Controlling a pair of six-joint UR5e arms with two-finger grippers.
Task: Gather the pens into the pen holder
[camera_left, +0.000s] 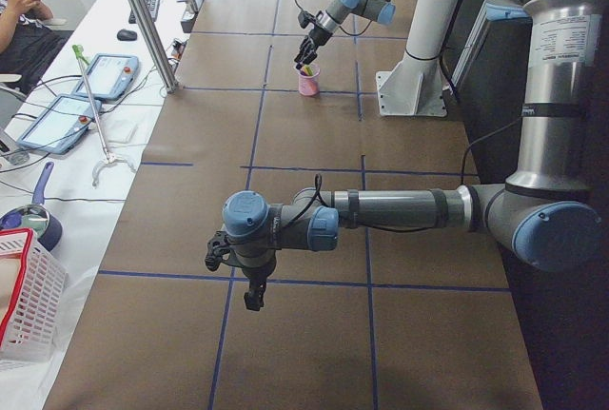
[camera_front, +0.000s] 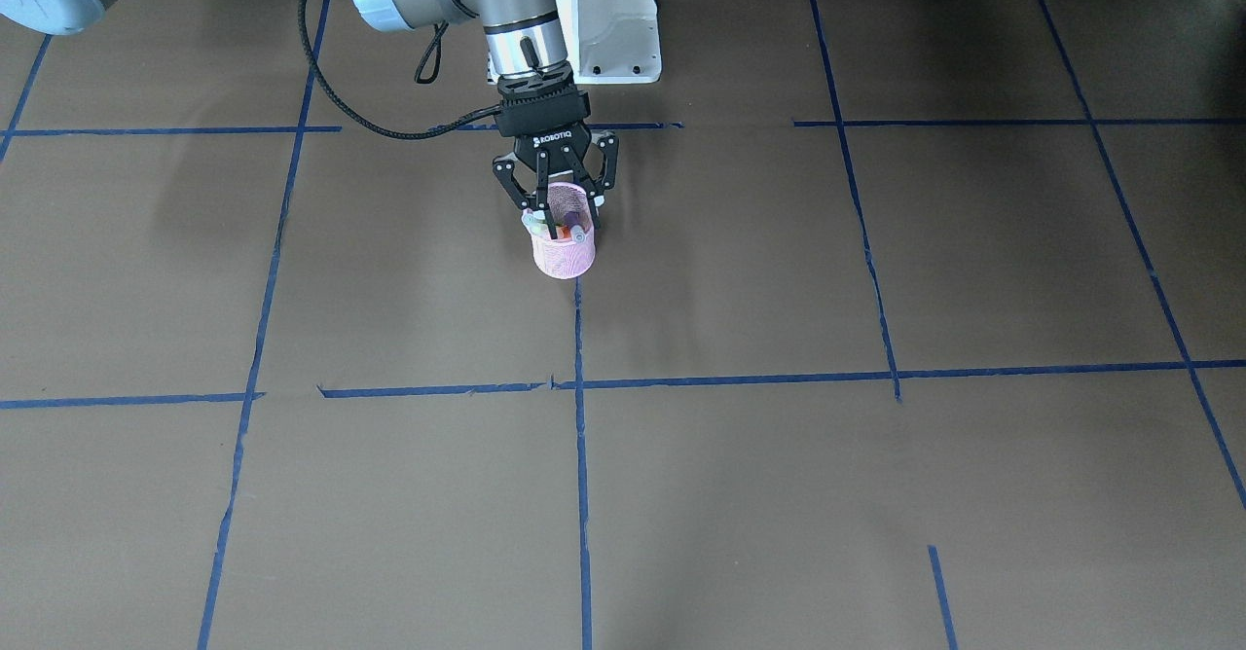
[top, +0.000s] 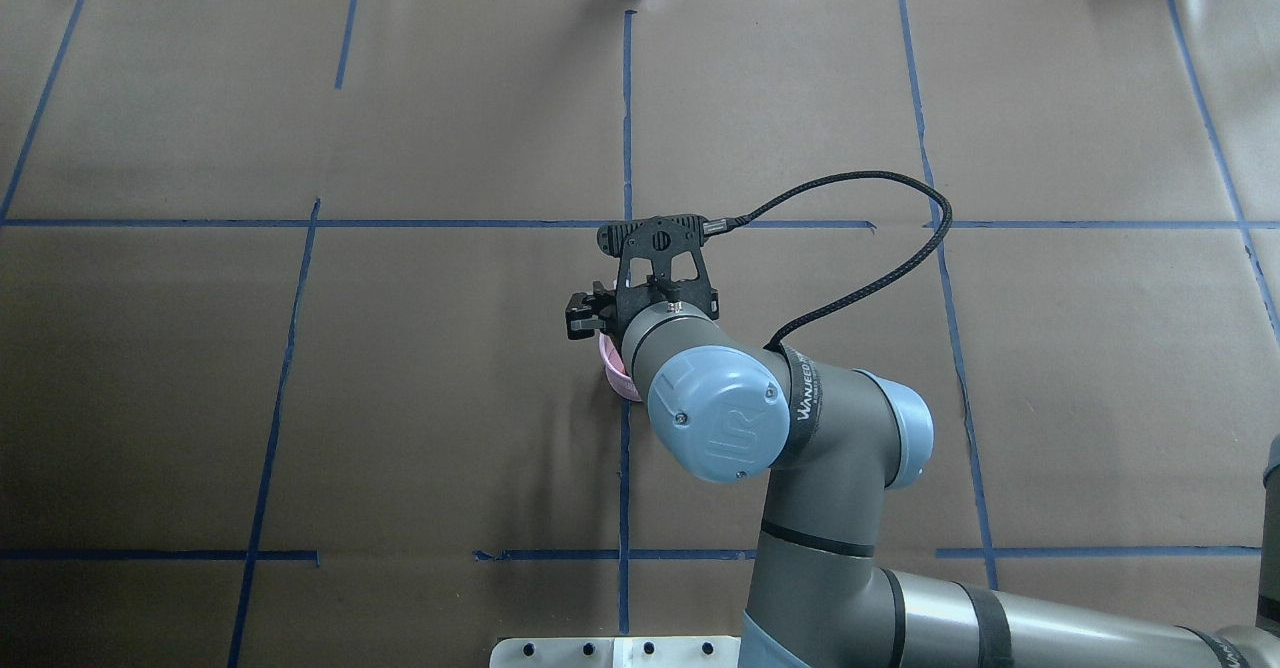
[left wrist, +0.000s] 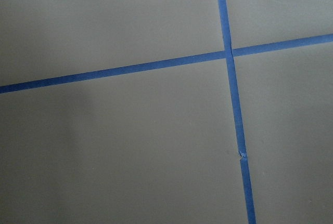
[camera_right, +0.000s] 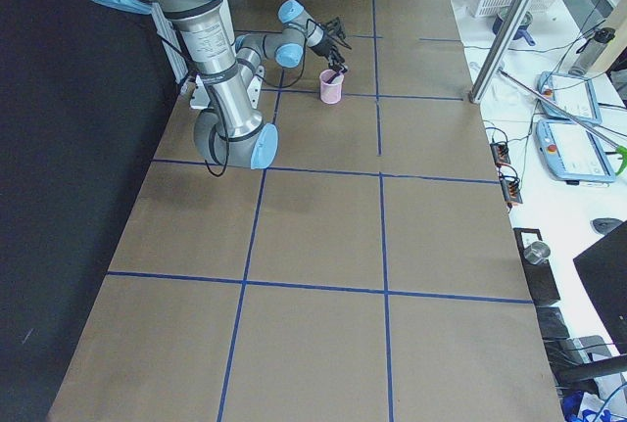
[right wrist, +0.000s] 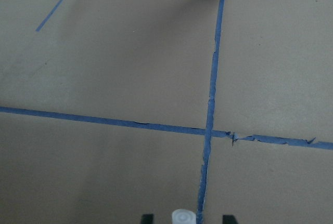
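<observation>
Pen holder: the pen holder (camera_front: 563, 253) was stood upright on the desk (camera_front: 779, 290), with its mouth turned upward so that pens could be lowered in from above.
Tape: a blue tape line (camera_front: 578, 339) was seen to run away from the foot of the pen holder.
Pens: an orange pen (camera_front: 562, 234) and pale cap ends were seen inside the pen holder, leaned on its wall. A purple pen (camera_front: 571, 210) was seen at its mouth.
Right end effector: the right end effector (camera_front: 569, 217) was held directly above the pen holder and pointed down. Its fingers were spread. In the wrist view a pale cap (right wrist: 183, 216) was shown between the tips with a gap on each side, so nothing was pinched.
Judgement: the pen was probably released already.
Left end effector: the left end effector (camera_left: 253, 294) was hung low over the desk, well apart from the pen holder. Whether it was spread or pressed together could not be told.
</observation>
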